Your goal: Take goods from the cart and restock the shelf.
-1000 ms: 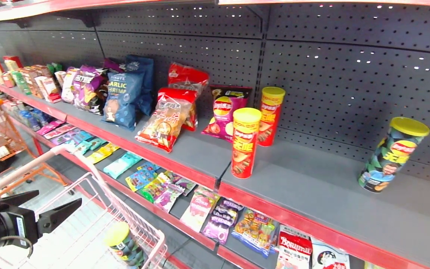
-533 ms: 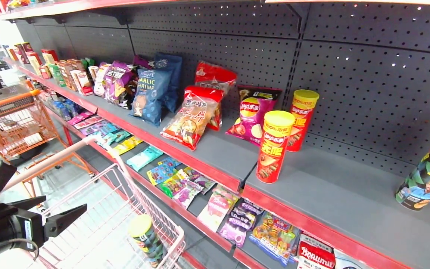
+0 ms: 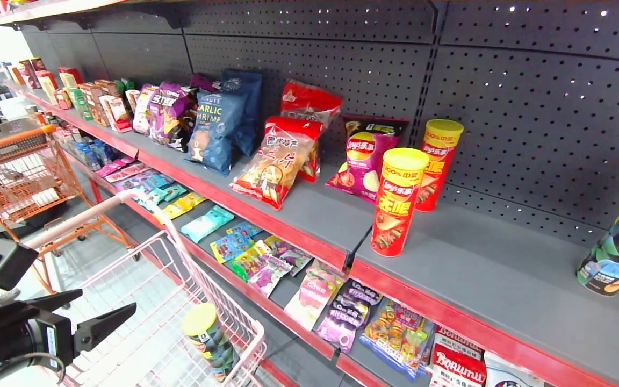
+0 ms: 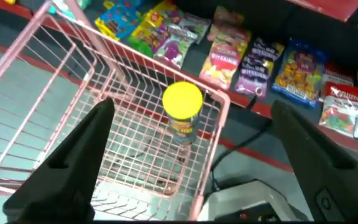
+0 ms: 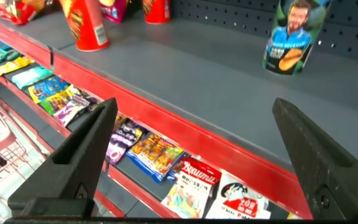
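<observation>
Left gripper [image 3: 108, 299] spread wide, empty, poised above the pink cart [image 3: 127, 196]. Yellow-lidded green chip can [image 3: 207, 338] upright in the cart's corner nearest the shelf [image 3: 476, 269] (seen between the spread fingers from the left wrist). Right gripper [image 5: 194, 102] also wide, empty, before the grey shelf. Matching green can [image 3: 618, 247] upright there, well apart from the front red chip can [image 3: 398, 201].

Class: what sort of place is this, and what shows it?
Probably a supermarket aisle: a long pegboard-backed shelf stocked with snack bags and crisp tubes, plus a pink shopping cart.
</observation>
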Robot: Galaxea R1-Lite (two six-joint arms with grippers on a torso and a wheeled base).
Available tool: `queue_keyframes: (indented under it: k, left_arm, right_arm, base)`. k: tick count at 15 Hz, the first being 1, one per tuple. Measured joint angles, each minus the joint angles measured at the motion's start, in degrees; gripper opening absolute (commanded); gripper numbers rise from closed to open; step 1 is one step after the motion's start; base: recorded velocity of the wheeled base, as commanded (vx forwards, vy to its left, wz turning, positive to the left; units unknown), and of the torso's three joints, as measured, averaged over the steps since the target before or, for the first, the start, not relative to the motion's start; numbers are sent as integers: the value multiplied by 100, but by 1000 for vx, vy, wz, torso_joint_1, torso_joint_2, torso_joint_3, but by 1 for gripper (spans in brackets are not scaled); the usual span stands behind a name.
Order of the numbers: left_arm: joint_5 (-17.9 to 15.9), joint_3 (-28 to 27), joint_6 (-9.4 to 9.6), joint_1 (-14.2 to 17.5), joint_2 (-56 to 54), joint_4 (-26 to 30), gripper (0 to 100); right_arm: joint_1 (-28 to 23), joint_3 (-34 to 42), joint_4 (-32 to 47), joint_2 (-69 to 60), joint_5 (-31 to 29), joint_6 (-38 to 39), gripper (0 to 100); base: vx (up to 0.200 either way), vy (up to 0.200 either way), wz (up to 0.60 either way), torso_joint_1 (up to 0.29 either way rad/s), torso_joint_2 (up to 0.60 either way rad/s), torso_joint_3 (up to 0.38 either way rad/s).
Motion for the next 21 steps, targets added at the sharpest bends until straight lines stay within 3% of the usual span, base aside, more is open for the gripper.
queue_keyframes:
  k: [6, 9, 12, 18, 19, 21]
  left_arm:
    - [-44, 38, -44, 20, 80, -20, 100]
    - [-57, 28, -227, 46, 110, -17, 100]
    - [-50, -41, -251, 193, 232, -122, 100]
    - [-137, -9, -265, 245, 844, -1298, 100]
    - [-233, 9, -260, 240, 1012, -1637, 100]
    - [-517, 57, -235, 229, 1243, -1808, 100]
  right_arm:
    - [-5, 0, -2, 0, 0, 0, 100]
    - [-2, 0, 0, 0, -2, 0, 100]
    - [0, 0, 2, 0, 0, 17, 100]
    - [-5, 0, 0, 0, 0, 11, 100]
    - [0, 0, -2, 0, 0, 9, 100]
    - [-2, 0, 2, 0, -2, 11, 100]
  base:
    - [0, 0, 0, -146, 337, 189]
    - [0, 0, 0, -21, 50, 29]
    - [0, 0, 0, -129, 308, 175]
    - [0, 0, 0, -74, 181, 106]
    - [0, 0, 0, -144, 354, 203]
    - [0, 0, 0, -56, 171, 90]
